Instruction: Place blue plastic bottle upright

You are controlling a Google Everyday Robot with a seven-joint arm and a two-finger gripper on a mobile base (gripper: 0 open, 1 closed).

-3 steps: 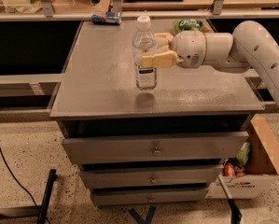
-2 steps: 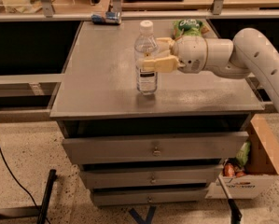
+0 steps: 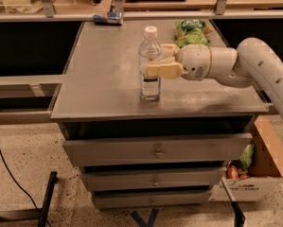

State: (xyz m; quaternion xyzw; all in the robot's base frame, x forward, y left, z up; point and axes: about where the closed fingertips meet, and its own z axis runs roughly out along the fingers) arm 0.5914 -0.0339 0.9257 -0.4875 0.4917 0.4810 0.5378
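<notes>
The blue plastic bottle [image 3: 149, 82] is clear with a white cap and a white label. It stands upright near the middle of the grey cabinet top [image 3: 103, 79], with its base at the surface. My gripper [image 3: 154, 59] reaches in from the right. One cream finger [image 3: 161, 70] lies across the bottle's front and the other [image 3: 170, 48] sits behind it, with the fingers spread open around the bottle's upper body.
A green snack bag [image 3: 192, 31] lies at the back right of the top, behind my wrist. A small blue-and-silver object [image 3: 108, 18] lies at the back edge. The cabinet has several drawers below. A cardboard box [image 3: 257, 174] stands on the floor at the right.
The gripper has lowered the upright bottle toward the front of the top, until its base is at the surface.
</notes>
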